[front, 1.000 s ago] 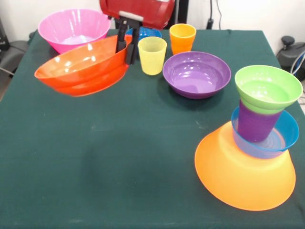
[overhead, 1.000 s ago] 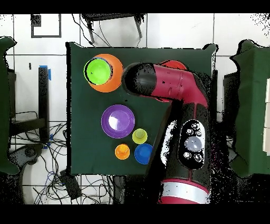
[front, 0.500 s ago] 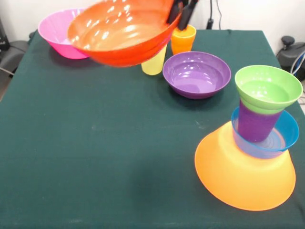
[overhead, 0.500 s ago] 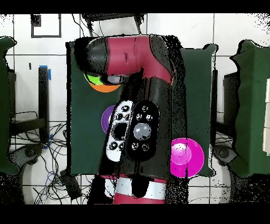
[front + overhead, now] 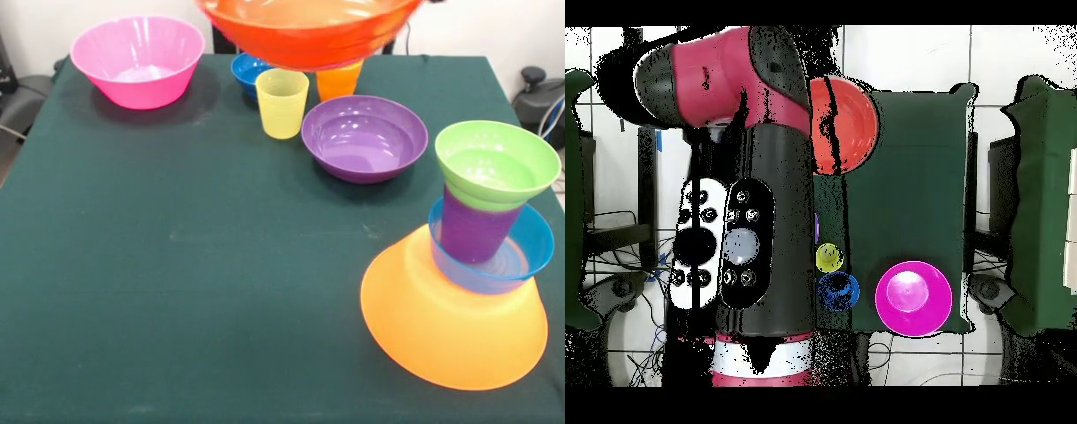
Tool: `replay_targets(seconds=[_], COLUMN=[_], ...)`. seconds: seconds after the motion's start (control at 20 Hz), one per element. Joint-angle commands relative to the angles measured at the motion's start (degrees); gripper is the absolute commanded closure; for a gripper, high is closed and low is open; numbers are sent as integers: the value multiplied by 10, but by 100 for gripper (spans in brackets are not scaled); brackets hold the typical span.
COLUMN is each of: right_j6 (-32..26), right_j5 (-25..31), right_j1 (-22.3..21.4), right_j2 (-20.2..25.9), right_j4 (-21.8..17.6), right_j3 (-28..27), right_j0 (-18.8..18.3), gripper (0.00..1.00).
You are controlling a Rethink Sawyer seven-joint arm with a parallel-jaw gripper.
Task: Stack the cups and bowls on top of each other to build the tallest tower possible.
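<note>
The orange-red bowl point(image 5: 309, 31) hangs high above the table's near side, cut by the picture's top edge. In the overhead view it point(image 5: 850, 125) sticks out beside the arm's head, with my gripper point(image 5: 827, 112) shut on its rim. The tower stands front right: the upturned yellow-orange bowl point(image 5: 450, 331), the light blue bowl point(image 5: 523, 256), the purple cup point(image 5: 472, 231) and the green bowl point(image 5: 496, 163). The purple bowl point(image 5: 364, 137), yellow cup point(image 5: 282, 103), orange cup point(image 5: 338, 81), dark blue bowl point(image 5: 244, 69) and pink bowl point(image 5: 137, 60) stand apart on the table.
The green cloth table point(image 5: 194, 283) fills the front view. In the overhead view the red and black arm point(image 5: 740, 200) covers the table's left half and hides the tower; the pink bowl point(image 5: 913, 298), yellow cup point(image 5: 829, 257) and dark blue bowl point(image 5: 837, 291) show beside it.
The orange-red bowl was already held in the air over the table's near left and has been carried further up and to the right, towards the tower's side. The arm has swung across in the overhead view.
</note>
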Motion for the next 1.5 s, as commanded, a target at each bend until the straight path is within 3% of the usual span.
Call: replay_targets(seconds=[0.05,0.2,0.45,0.8,1.2,1.3,1.5], right_j6=[38,68,112,83,78,86,122], right_j5=[-39,-52,-113,-71,-104,-112,-120], right_j1=[60,69,73,81,68,61,37], right_j2=[13,3,-2,-34,-43,-49,-34], right_j4=[-53,-48,-27,-26,-16,-16,30], right_j3=[-28,-26,28,17,49,67,137], right_j0=[25,38,53,78,89,94,92], gripper=[100,100,100,100,100,100,100])
